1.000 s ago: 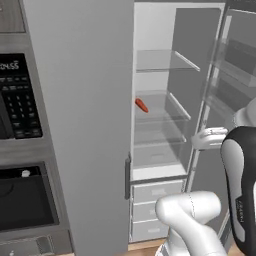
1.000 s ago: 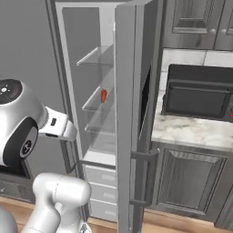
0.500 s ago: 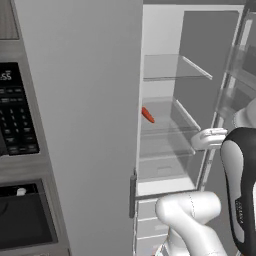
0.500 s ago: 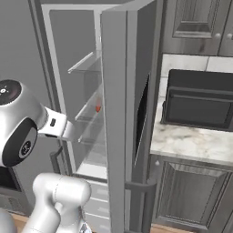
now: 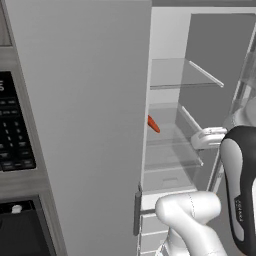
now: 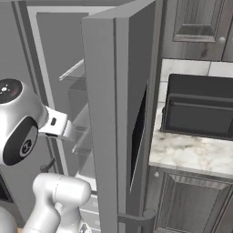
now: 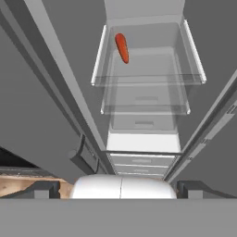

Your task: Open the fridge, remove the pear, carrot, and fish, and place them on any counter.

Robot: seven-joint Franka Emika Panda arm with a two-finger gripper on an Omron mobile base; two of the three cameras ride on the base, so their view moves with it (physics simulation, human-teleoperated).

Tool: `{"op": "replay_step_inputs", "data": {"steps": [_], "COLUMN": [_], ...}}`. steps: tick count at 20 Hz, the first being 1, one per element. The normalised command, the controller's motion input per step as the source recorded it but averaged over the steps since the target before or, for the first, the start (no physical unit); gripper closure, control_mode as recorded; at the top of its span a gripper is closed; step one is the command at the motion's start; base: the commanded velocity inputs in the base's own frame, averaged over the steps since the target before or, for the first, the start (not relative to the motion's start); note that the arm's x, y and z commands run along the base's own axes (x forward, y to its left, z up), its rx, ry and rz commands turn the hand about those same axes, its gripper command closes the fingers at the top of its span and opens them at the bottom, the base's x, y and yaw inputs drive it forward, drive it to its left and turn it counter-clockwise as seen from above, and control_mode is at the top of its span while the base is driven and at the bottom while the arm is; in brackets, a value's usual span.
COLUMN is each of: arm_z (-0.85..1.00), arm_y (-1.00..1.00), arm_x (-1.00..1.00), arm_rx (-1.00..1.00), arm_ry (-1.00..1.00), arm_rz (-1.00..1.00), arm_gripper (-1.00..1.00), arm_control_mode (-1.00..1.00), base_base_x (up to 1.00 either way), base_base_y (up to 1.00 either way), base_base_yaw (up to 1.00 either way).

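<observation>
The fridge (image 7: 143, 28) stands open well ahead of the spread, empty jaws of the gripper (image 7: 121, 189), and the carrot (image 7: 121, 47) on its middle clear shelf (image 7: 152, 79), likely light, stiff and smooth, wants pinching mid-length.

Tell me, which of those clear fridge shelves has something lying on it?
The one with the carrot, a smooth orange-red stick, lying at its left end. In the left base view it is the middle shelf; the shelf above and the one below look bare.
</observation>
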Motion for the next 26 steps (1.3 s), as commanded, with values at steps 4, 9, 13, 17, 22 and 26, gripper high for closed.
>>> {"op": "replay_step_inputs", "data": {"steps": [4, 9, 13, 17, 22, 26], "arm_z": [-0.04, -0.19, -0.26, -0.29, -0.2, -0.35], "arm_y": [0.0, 0.0, 0.0, 0.0, 0.0, 0.02], "arm_x": [0.08, 0.43, 0.43, 0.34, 0.05, 0.37], "arm_rx": [0.0, 0.0, 0.0, 0.0, 0.0, 0.0], "arm_ry": [0.08, 0.05, -0.01, 0.0, 0.08, 0.04], "arm_rz": [0.0, 0.0, 0.0, 0.0, 0.0, 0.0], "arm_gripper": [-1.0, -1.0, -1.0, -1.0, -1.0, -1.0], "arm_control_mode": [-1.0, -1.0, -1.0, -1.0, -1.0, -1.0], "base_base_x": [0.01, 0.0, 0.0, 0.0, 0.0, 0.0], "base_base_y": [0.0, 0.0, 0.0, 0.0, 0.0, 0.0], "base_base_yaw": [0.0, 0.0, 0.0, 0.0, 0.0, 0.0]}}
